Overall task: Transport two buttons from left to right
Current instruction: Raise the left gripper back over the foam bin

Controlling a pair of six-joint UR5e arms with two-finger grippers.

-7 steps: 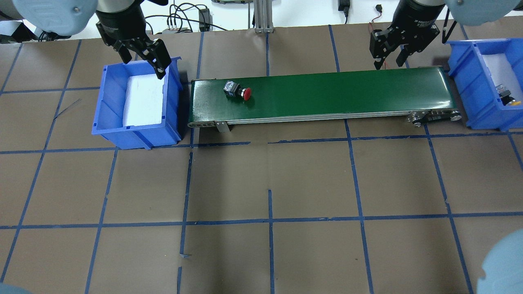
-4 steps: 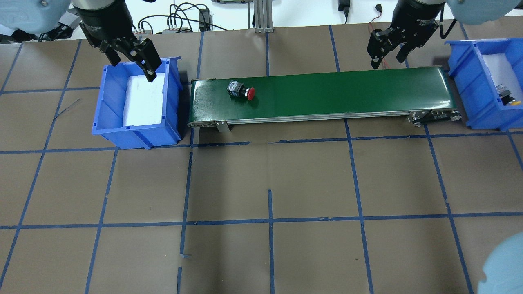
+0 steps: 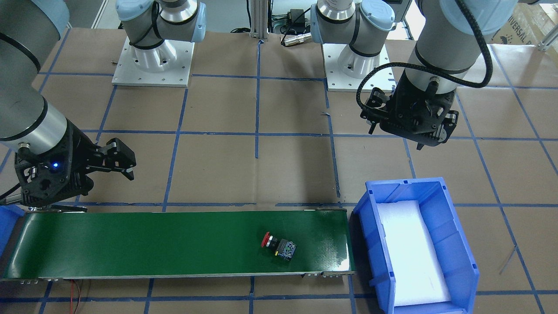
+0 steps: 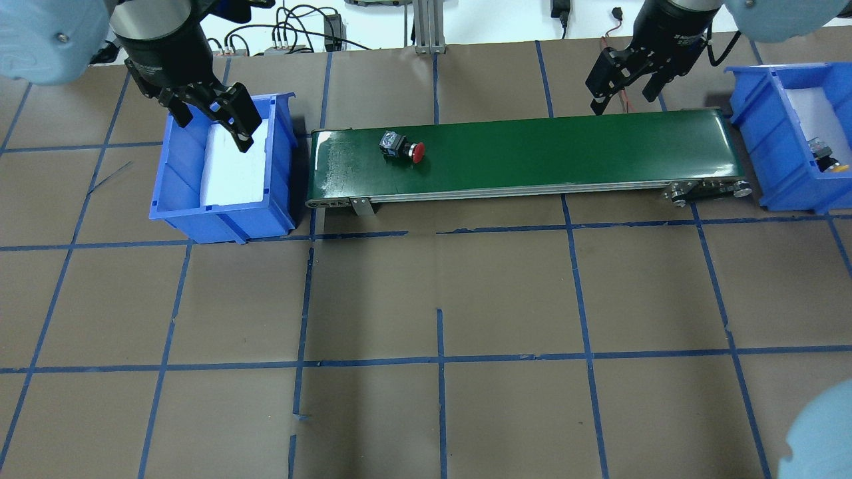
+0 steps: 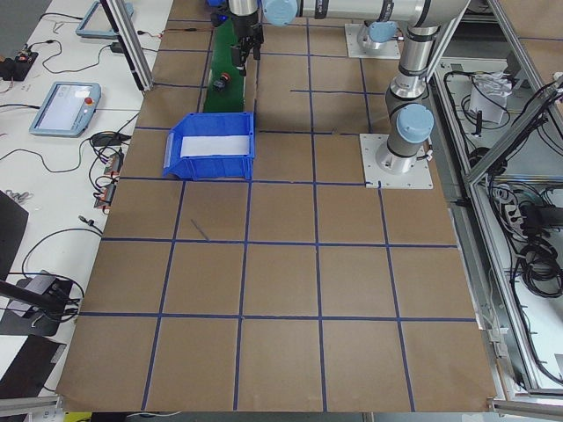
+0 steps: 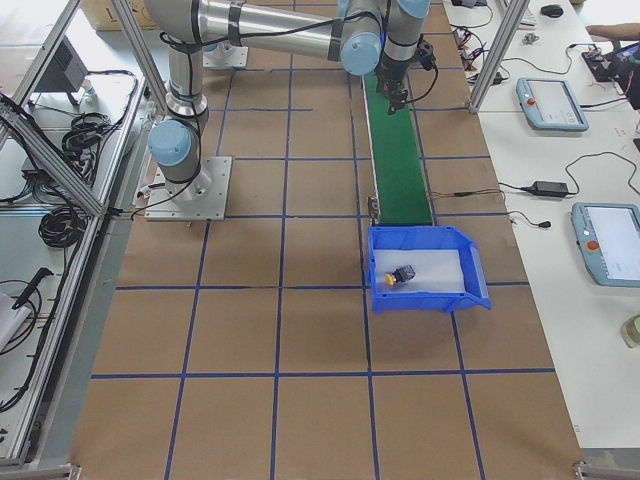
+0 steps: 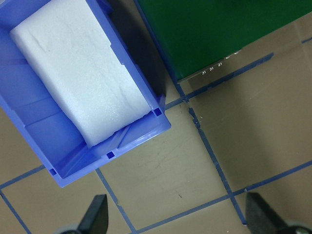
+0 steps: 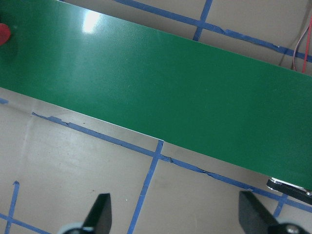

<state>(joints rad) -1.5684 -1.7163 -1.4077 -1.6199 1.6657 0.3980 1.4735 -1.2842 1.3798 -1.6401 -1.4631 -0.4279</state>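
Two buttons, black-collared with grey blocks: the red button (image 4: 403, 146) lies sideways near the left end of the green belt (image 4: 566, 143); the yellow button (image 4: 827, 161) rests in the right bin (image 4: 755, 126) of two. Left pincer (image 4: 213, 128) and right pincer (image 4: 619, 100) gape wide, empty.

The green conveyor belt (image 4: 566, 143) looks smooth and faintly glossy, the blue bin (image 4: 176, 174) is moulded plastic lined with grainy white foam (image 4: 233, 166), and matt brown paper (image 4: 506, 293) covers the table.
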